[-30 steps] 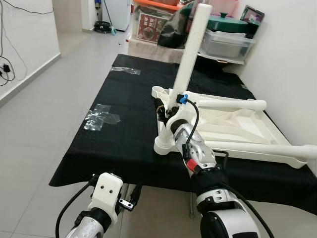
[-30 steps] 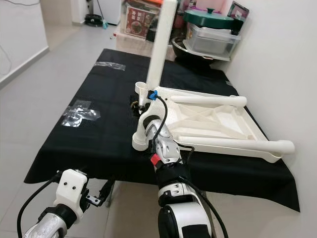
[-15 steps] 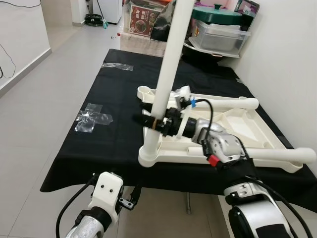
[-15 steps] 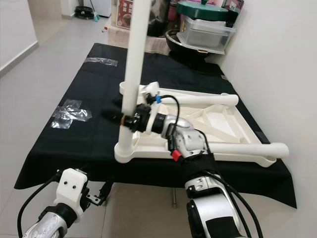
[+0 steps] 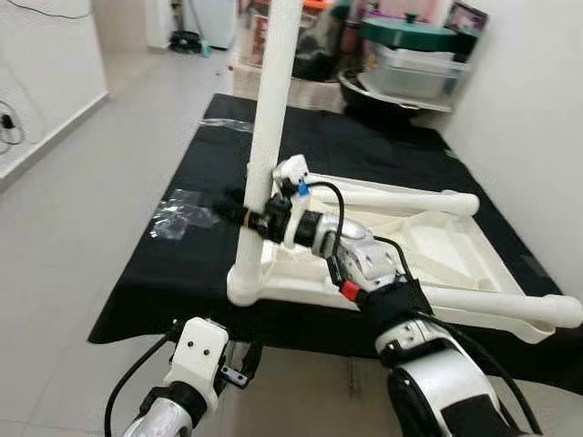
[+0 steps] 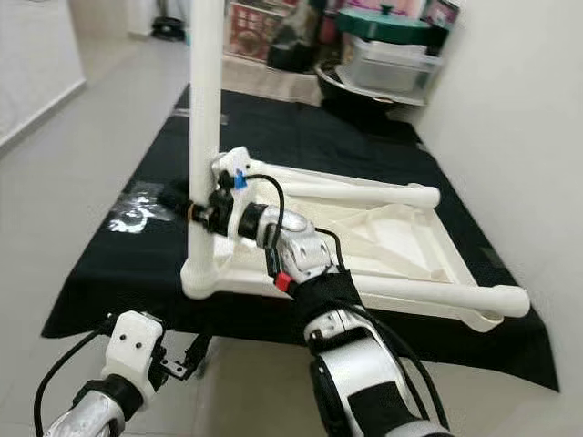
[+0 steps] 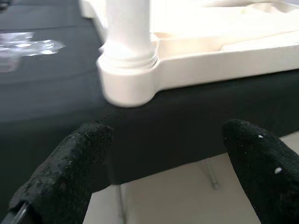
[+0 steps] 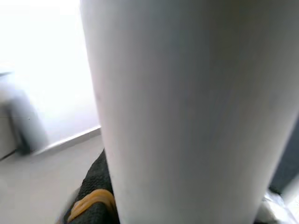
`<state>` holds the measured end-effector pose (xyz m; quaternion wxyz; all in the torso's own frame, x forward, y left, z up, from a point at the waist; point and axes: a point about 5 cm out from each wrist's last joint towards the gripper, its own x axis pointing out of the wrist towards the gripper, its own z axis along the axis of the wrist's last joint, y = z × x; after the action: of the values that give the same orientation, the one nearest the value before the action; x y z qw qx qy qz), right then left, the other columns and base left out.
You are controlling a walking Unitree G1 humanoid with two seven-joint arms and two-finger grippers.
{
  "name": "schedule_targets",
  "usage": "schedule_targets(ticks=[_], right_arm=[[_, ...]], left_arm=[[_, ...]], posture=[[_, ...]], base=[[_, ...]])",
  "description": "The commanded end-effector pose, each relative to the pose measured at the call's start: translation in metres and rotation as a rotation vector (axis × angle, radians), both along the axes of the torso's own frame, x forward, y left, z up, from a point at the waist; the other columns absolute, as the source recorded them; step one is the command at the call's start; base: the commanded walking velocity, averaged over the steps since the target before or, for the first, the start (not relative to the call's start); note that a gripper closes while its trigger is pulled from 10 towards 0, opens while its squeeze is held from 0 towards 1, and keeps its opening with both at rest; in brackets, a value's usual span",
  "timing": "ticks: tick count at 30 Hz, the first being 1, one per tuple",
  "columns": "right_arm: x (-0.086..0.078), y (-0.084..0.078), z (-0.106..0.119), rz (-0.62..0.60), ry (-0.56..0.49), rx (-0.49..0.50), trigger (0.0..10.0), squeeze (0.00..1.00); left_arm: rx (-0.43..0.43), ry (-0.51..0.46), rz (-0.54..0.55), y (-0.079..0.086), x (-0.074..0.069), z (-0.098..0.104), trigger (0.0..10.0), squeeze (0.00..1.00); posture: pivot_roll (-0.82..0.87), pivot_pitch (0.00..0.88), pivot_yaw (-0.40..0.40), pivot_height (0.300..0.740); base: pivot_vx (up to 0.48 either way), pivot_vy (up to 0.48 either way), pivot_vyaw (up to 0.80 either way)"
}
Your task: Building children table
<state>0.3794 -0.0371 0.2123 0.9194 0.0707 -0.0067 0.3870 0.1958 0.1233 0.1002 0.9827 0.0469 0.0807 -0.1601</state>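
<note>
We have the upright leg (image 5: 267, 118) clamped in our right gripper (image 5: 244, 215), low on the shaft, just above the tabletop's (image 5: 437, 250) near-left corner socket. The tabletop lies upside down on the black cloth (image 5: 200, 255). The leg's long axis runs straight up from that socket, and our right arm reaches across to it from the tabletop side. Half a second ago the leg leaned slightly; now it looks plumb. Our left gripper (image 7: 163, 177) hangs spread open below the cloth's near edge, idle.
</note>
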Motion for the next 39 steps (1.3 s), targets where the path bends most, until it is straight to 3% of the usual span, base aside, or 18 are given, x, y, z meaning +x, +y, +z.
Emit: schedule_targets(ticks=[1,3,4,6,9,11,12,13,14,21,22,23,25,28,30,31,33,39], right_arm=[[0.012,-0.030,-0.008,-0.259,0.075,-0.007,0.0,0.00],[0.013,-0.049,-0.020,-0.565,0.141,0.000,0.0,0.00],[0.013,-0.049,-0.020,-0.565,0.141,0.000,0.0,0.00],[0.009,-0.065,-0.028,-0.807,0.172,0.010,0.0,0.00],[0.006,-0.072,-0.029,-0.890,0.184,0.020,0.0,0.00],[-0.001,-0.063,-0.031,-0.930,0.224,0.048,0.0,0.00],[-0.002,-0.048,-0.031,-0.863,0.244,0.093,10.0,0.00],[-0.002,-0.048,-0.031,-0.863,0.244,0.093,10.0,0.00],[-0.004,-0.033,-0.028,-0.774,0.236,0.158,10.0,1.00],[-0.002,-0.029,-0.018,-0.741,0.185,0.204,10.0,0.98],[-0.001,-0.026,-0.014,-0.655,0.185,0.243,10.0,0.00],[-0.001,-0.026,-0.014,-0.655,0.185,0.243,10.0,0.00],[-0.001,-0.017,-0.007,-0.368,0.171,0.321,10.0,0.00],[-0.003,-0.015,-0.006,-0.243,0.160,0.316,10.0,0.00],[-0.013,-0.017,-0.008,0.037,0.147,0.270,10.0,0.00],[-0.013,-0.017,-0.008,0.037,0.147,0.270,10.0,0.00],[-0.031,-0.020,-0.009,0.335,0.088,0.168,10.0,0.00],[-0.043,-0.017,-0.011,0.592,0.031,0.012,10.0,0.00]], left_arm=[[-0.003,0.016,-0.010,-0.002,-0.001,-0.003,10.0,0.00],[-0.003,0.017,-0.012,-0.002,-0.001,-0.004,10.0,0.00],[-0.003,0.017,-0.012,-0.002,-0.001,-0.004,10.0,0.00],[-0.002,0.016,-0.013,-0.003,-0.001,-0.004,10.0,0.00],[-0.001,0.016,-0.012,-0.003,-0.001,-0.004,10.0,0.00],[-0.001,0.016,-0.011,-0.003,-0.001,-0.004,10.0,0.00],[-0.001,0.016,-0.012,-0.003,-0.001,-0.004,10.0,0.00],[-0.001,0.016,-0.012,-0.003,-0.001,-0.004,10.0,0.00],[-0.002,0.017,-0.014,-0.003,-0.001,-0.004,10.0,0.00],[-0.001,0.017,-0.014,-0.004,-0.001,-0.005,10.0,0.00],[-0.002,0.017,-0.015,-0.004,-0.001,-0.005,10.0,0.00],[-0.002,0.017,-0.015,-0.004,-0.001,-0.005,10.0,0.00],[-0.003,0.017,-0.016,-0.004,-0.001,-0.004,10.0,0.00],[-0.004,0.017,-0.016,-0.004,-0.001,-0.004,10.0,0.00],[-0.004,0.015,-0.014,-0.004,0.000,-0.004,10.0,0.00],[-0.004,0.015,-0.014,-0.004,0.000,-0.004,10.0,0.00],[-0.003,0.014,-0.012,-0.003,0.000,-0.004,10.0,0.00],[-0.003,0.014,-0.011,-0.003,0.000,-0.003,10.0,0.00]], posture=[[0.13,0.023,-0.173,0.740],[0.13,0.021,-0.173,0.740],[0.13,0.021,-0.173,0.740],[0.14,0.018,-0.176,0.740],[0.14,0.018,-0.176,0.740],[0.14,0.014,-0.176,0.740],[0.14,0.011,-0.176,0.740],[0.14,0.011,-0.176,0.740],[0.14,0.009,-0.177,0.740],[0.14,0.005,-0.177,0.740],[0.13,0.006,-0.176,0.740],[0.13,0.006,-0.176,0.740],[0.13,0.008,-0.172,0.740],[0.13,0.007,-0.173,0.740],[0.13,0.013,-0.177,0.740],[0.13,0.013,-0.177,0.740],[0.13,0.016,-0.176,0.740],[0.13,0.020,-0.175,0.740]], base=[[0.000,0.000,0.00],[0.000,0.000,0.00],[0.000,0.000,0.00],[0.000,0.000,0.00],[0.000,0.000,0.00],[0.000,0.000,0.00],[0.000,0.000,0.00],[0.000,0.000,0.00],[0.000,0.000,0.00],[0.000,0.000,0.00],[0.000,0.000,0.00],[0.000,0.000,0.00],[0.000,0.000,0.00],[0.000,0.000,0.00],[0.000,0.000,0.00],[0.000,0.000,0.00],[0.000,0.000,0.00],[0.000,0.000,0.00]])
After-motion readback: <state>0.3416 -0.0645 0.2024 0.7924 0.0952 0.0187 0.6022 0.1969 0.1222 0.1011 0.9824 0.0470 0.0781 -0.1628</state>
